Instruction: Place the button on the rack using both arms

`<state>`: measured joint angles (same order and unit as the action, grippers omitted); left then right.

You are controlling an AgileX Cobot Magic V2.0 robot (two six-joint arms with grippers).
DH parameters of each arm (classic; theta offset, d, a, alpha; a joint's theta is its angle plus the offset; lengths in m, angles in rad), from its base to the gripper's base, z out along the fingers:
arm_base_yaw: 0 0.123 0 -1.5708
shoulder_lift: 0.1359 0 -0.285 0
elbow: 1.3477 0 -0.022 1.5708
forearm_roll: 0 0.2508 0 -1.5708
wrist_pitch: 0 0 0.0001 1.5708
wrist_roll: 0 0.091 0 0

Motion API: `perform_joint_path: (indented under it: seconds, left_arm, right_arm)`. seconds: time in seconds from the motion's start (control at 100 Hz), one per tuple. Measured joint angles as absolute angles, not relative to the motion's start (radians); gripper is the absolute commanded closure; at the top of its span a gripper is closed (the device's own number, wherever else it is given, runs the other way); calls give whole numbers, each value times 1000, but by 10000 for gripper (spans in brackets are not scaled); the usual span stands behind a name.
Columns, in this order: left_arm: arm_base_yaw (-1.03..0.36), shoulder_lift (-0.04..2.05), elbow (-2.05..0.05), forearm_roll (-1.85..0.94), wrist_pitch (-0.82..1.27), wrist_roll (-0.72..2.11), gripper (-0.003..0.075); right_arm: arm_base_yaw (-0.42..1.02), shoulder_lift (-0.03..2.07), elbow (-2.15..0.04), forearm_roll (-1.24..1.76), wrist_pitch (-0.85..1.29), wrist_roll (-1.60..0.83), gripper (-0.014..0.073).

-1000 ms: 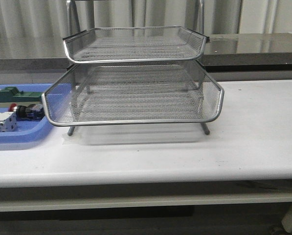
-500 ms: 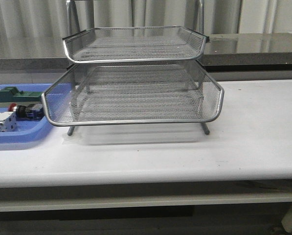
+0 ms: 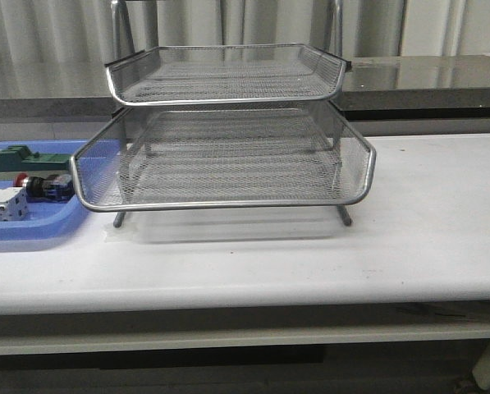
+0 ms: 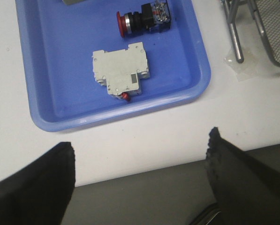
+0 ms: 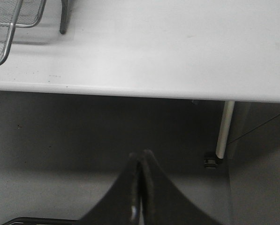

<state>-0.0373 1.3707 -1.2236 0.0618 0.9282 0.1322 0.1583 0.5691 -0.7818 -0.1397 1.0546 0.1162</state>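
The button (image 4: 142,20) with its red head and black collar lies on its side in the blue tray (image 4: 46,70); it also shows at the far left of the front view (image 3: 44,185). The silver wire rack (image 3: 228,139) stands mid-table. My left gripper (image 4: 140,140) hangs open over the table's front edge, short of the tray, with nothing between its fingers. My right gripper (image 5: 140,155) is shut and empty, above and out past the table's front edge, well away from the rack's leg (image 5: 63,18). Neither arm shows in the front view.
A white block (image 4: 122,70) lies in the blue tray near the button, and a green block (image 3: 19,158) sits further back. A rack leg (image 4: 235,35) stands just beside the tray. A table leg (image 5: 223,131) drops below the table's edge.
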Motion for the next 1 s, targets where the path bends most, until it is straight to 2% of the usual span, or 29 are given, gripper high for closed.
perform_joint_path:
  seconds: [0.32,0.71,1.0]
  left_arm:
    - [-37,1480,-1326,24,882,384,195]
    - [-39,1855,-1709,24,988,753,193]
    - [-39,2113,-1927,23,1053,848,193]
  right_arm:
    - [158,569,-782,-140,1055,116,662]
    - [158,569,-782,-140,1055,116,662]
    - [158,569,-782,-140,1055,116,662]
